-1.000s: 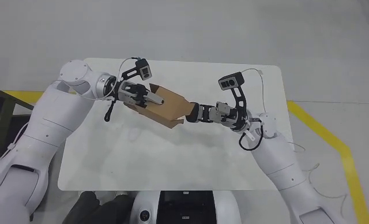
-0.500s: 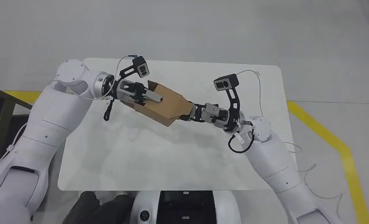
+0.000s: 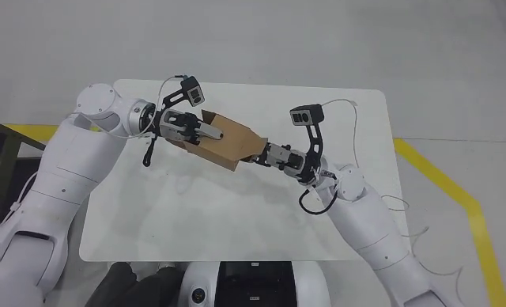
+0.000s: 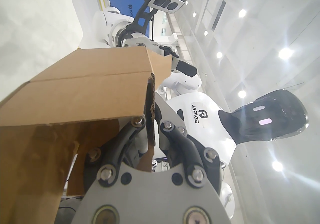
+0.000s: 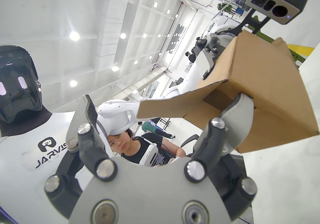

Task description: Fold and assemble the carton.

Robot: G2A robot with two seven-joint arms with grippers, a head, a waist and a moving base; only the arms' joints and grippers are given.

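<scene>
A brown cardboard carton is held tilted above the white table, between the two arms. My left gripper is shut on one wall of its open end; in the left wrist view the fingers clamp the corrugated edge of the carton. My right gripper is at the carton's other end and stands open. In the right wrist view one finger rests against the carton at its open end, and a loose flap juts between the spread fingers of the right gripper.
The tabletop in front of the carton is bare white surface. Yellow floor tape runs past the table's right side. A dark frame stands off the left edge.
The right arm has shifted left toward the carton, its wrist camera moving with it. The carton and left gripper have barely moved.
</scene>
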